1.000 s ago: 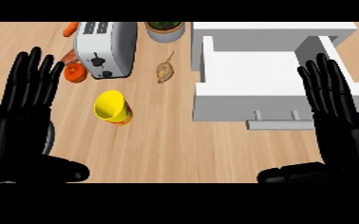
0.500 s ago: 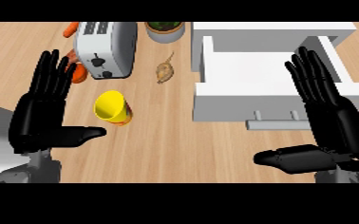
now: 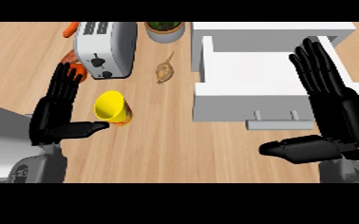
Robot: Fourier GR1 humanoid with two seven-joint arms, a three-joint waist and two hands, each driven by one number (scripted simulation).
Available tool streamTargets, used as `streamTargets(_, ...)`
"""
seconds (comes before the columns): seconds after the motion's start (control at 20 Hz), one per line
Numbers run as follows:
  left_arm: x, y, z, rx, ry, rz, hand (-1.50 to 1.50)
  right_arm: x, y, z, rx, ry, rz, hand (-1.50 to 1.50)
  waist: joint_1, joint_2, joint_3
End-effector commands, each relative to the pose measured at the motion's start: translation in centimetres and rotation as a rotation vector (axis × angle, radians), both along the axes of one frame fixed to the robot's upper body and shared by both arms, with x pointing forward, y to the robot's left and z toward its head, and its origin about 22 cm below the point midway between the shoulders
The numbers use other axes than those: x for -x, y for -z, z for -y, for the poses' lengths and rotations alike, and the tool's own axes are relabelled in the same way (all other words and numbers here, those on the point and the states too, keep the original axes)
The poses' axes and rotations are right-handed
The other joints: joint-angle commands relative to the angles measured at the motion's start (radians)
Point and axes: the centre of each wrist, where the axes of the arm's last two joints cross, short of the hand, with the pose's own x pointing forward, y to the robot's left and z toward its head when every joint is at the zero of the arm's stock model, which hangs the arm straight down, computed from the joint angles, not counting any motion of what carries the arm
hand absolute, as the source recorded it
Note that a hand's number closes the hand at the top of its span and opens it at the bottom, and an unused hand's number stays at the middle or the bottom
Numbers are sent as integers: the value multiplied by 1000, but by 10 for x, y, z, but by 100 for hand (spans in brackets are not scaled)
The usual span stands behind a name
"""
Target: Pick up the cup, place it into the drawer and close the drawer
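The left hand (image 3: 60, 111) stands flat and open, fingers straight and close together, holding nothing. The yellow cup (image 3: 112, 107) sits on the wooden surface (image 3: 175, 142) just to the right of those fingers, and the thumb reaches out toward its lower side, close to it or perhaps touching; I cannot tell which.

The risk I see is a knock rather than a grasp. If the thumb or the straight fingers push the cup before they curl round it, it may tip and roll, and its round wall would carry it off toward the toaster (image 3: 105, 47) beyond the fingertips. A late closing could also pinch only the rim and let the cup swing.

The cup appears to stand upright, its long axis rising from the surface, with the open mouth up and leaning slightly toward the fingers, away from the open white drawer (image 3: 249, 83).

The right hand (image 3: 326, 109) is open too, fingers straight, thumb out, alongside the drawer's right wall and holding nothing.
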Motion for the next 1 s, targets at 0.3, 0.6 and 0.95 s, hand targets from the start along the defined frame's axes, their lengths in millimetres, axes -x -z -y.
streamTargets(0.3, 1, 76, -17, -27, -63, -103, -150, -22, -16, 17, 12, 9, 27, -150, -2, 1, 0)
streamTargets(0.6, 10, 102, -50, -20, -81, -116, -150, -10, -14, -6, 1, 8, 14, -150, -1, 0, 0)
streamTargets(0.95, -3, 130, -45, -31, -89, -113, -150, -16, -33, 11, 18, 7, 18, -150, -11, 4, -1)
